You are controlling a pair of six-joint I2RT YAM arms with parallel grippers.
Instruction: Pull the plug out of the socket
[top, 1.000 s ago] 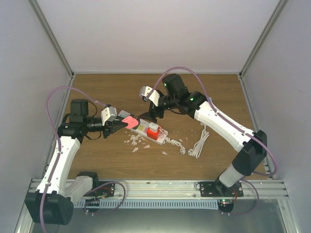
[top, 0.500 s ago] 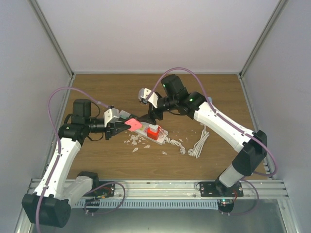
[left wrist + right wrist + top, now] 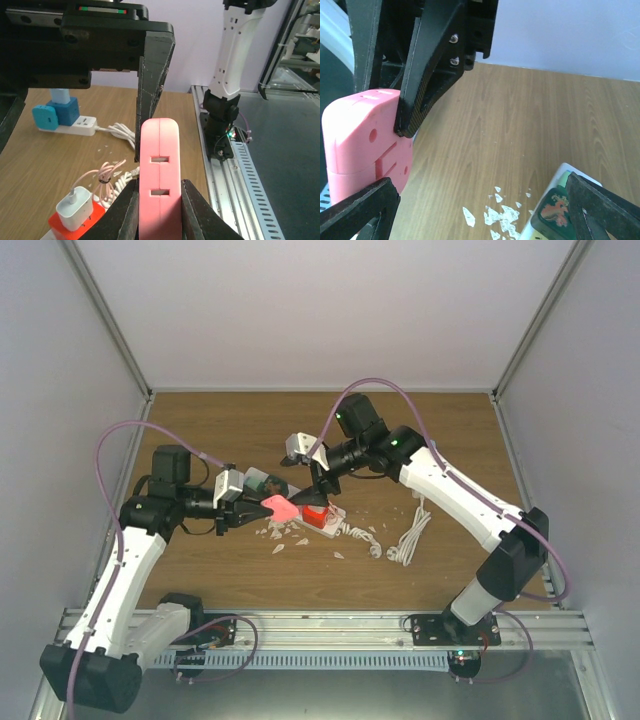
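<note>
While the left claw (image 3: 262,507) clenches the pink plug (image 3: 281,507) between its 2 fingers (image 3: 126,212), the plug hangs clear of the white power strip (image 3: 336,525), which lies on the counter (image 3: 230,430) just beyond that claw. The right claw (image 3: 318,495) is released, spread wide above the strip, near a red adapter (image 3: 316,518) seated there.

White-shelled left arm (image 3: 125,575) and right arm (image 3: 450,490), black joints (image 3: 147,510), mauve cables (image 3: 378,381), scuffed black pincer fingers (image 3: 152,85).
</note>
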